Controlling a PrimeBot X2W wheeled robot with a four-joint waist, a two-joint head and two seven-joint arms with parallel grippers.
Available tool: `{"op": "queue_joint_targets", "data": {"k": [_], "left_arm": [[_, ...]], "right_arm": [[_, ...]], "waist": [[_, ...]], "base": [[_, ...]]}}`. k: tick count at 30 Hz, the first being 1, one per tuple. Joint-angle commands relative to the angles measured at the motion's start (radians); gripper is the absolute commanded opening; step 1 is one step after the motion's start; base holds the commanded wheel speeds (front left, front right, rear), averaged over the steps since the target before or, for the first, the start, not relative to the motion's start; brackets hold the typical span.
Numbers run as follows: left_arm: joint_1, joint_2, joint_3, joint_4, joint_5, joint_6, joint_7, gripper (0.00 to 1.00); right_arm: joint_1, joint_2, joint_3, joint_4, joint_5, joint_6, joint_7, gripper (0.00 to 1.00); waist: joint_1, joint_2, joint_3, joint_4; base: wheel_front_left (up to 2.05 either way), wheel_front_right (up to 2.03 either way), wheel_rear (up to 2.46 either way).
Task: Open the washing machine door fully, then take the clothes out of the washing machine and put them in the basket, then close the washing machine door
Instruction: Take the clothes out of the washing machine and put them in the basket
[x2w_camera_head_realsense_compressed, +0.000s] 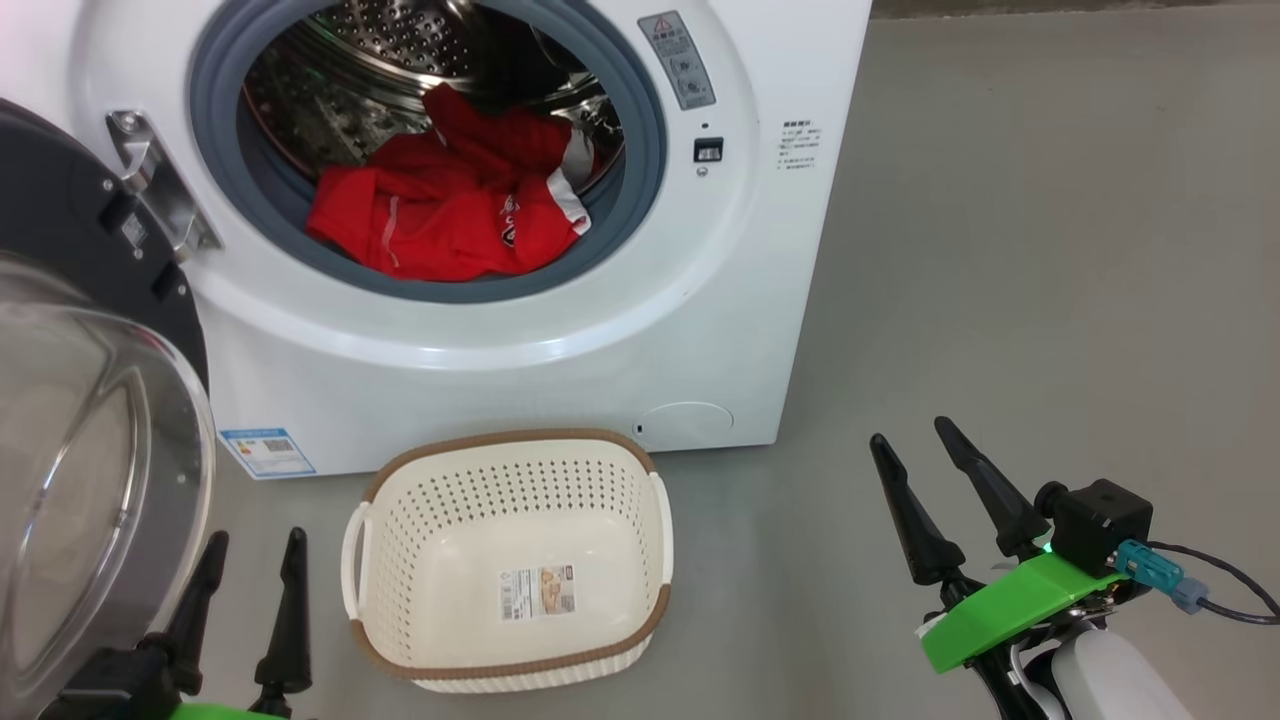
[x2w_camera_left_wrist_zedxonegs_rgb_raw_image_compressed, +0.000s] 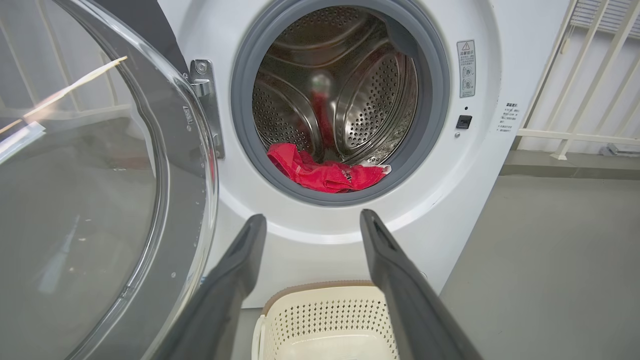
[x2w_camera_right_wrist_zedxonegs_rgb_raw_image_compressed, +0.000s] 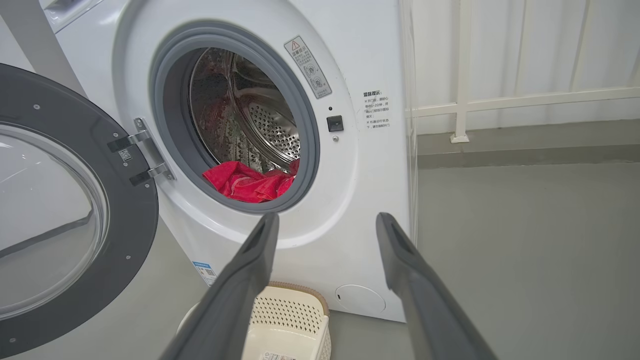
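The washing machine door (x2w_camera_head_realsense_compressed: 95, 440) stands swung out on its hinge (x2w_camera_head_realsense_compressed: 160, 190) to the left of the washing machine (x2w_camera_head_realsense_compressed: 520, 370), so the opening step looks done. The glass bulge crowds the edge of the head view, though, so it is hard to say whether the door is at full swing. The clothes (x2w_camera_head_realsense_compressed: 450, 215), a red heap with white trim, lie at the front of the drum (x2w_camera_head_realsense_compressed: 400, 40) against the lower part of the grey gasket (x2w_camera_head_realsense_compressed: 645, 150). The basket (x2w_camera_head_realsense_compressed: 510, 438) sits empty on the floor (x2w_camera_head_realsense_compressed: 1050, 250) just in front of the machine, below the opening. The step in hand is therefore the taking out. Both claws are wide and hold nothing: the left claw (x2w_camera_head_realsense_compressed: 255, 540) is low beside the door glass and left of the basket, and the right claw (x2w_camera_head_realsense_compressed: 910, 435) is well off to the right over the floor. The next move calls for one claw to rise, reach in over the gasket lip, close on a thick fold of cloth and draw it clear before lowering it into the basket. The door stands close to the left arm's likely path and could be knocked, while the right side looks freer. A white railing (x2w_camera_right_wrist_zedxonegs_rgb_raw_image_compressed: 462, 65) runs behind, well away.
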Motion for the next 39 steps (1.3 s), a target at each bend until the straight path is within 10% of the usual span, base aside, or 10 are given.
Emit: {"op": "queue_joint_targets", "data": {"k": [1, 39], "left_arm": [[-0.041, 0.019, 0.036, -0.017, 0.008, -0.005, -0.008, 1.00], [-0.048, 0.016, 0.035, -0.009, 0.007, -0.011, -0.008, 1.00]], "right_arm": [[-0.028, 0.001, 0.018, -0.025, -0.011, 0.002, -0.012, 1.00], [-0.035, 0.003, 0.036, -0.014, -0.005, 0.002, -0.012, 1.00]], "waist": [[0.0000, 0.0000, -0.001, 0.001], [0.0000, 0.0000, 0.012, 0.013]], "base": [[1.01, -1.01, 0.00], [0.47, -0.47, 0.00]]}}
